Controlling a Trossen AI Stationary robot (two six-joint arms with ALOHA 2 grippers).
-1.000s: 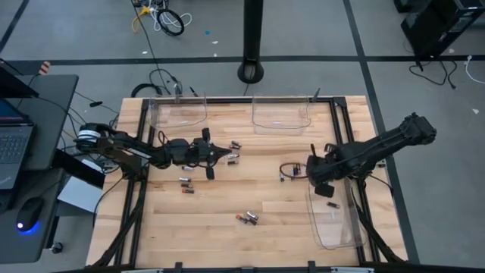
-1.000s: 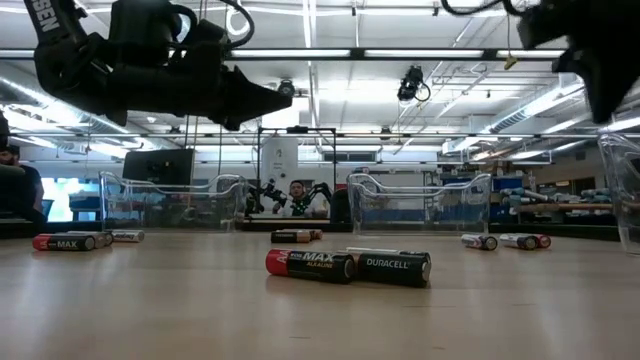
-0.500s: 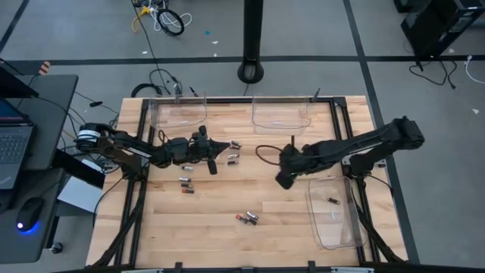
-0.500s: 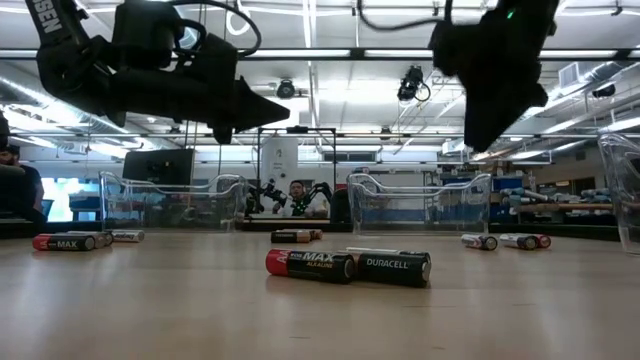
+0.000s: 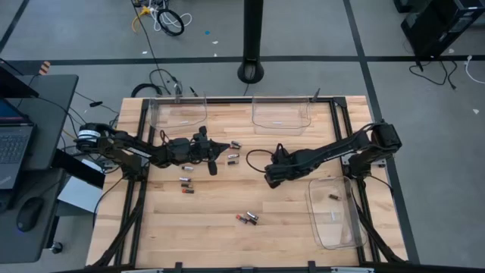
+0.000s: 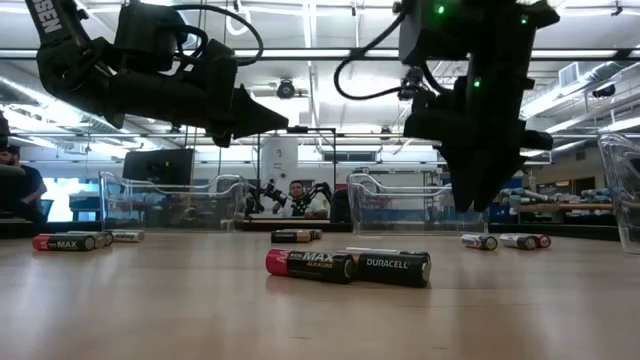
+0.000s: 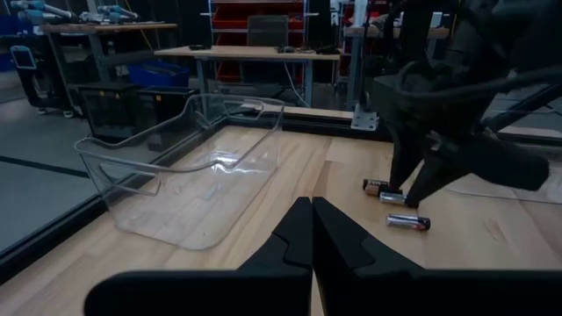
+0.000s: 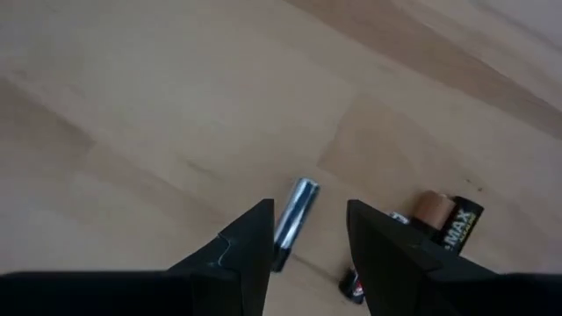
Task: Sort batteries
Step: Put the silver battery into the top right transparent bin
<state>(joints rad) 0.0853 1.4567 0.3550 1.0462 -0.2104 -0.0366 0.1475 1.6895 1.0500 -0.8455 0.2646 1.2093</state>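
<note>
Batteries lie scattered on the wooden table: a pair point(image 5: 246, 218) near the front, four point(image 5: 186, 185) at the left, three point(image 5: 233, 152) near the middle. My right gripper point(image 8: 309, 211) is open and points steeply down over the table's middle point(image 5: 270, 177). Below its fingers lies a silver battery point(image 8: 294, 219), with a copper-and-black one point(image 8: 448, 216) beside it. My left gripper point(image 7: 308, 206) is shut and empty. It hovers level above the table point(image 5: 225, 151), pointing toward the right.
Two clear trays stand at the far edge point(image 5: 179, 114) point(image 5: 282, 114). A third tray point(image 5: 333, 216) at the right holds one battery point(image 5: 331, 198). The black frame rails run along the table's sides. A person sits in the room beyond the far edge point(image 6: 296, 196).
My right gripper has swung from above the right tray toward the table's middle and left, sinking and rolling about its own axis as it went. My left gripper has stayed in place and rolled slightly.
</note>
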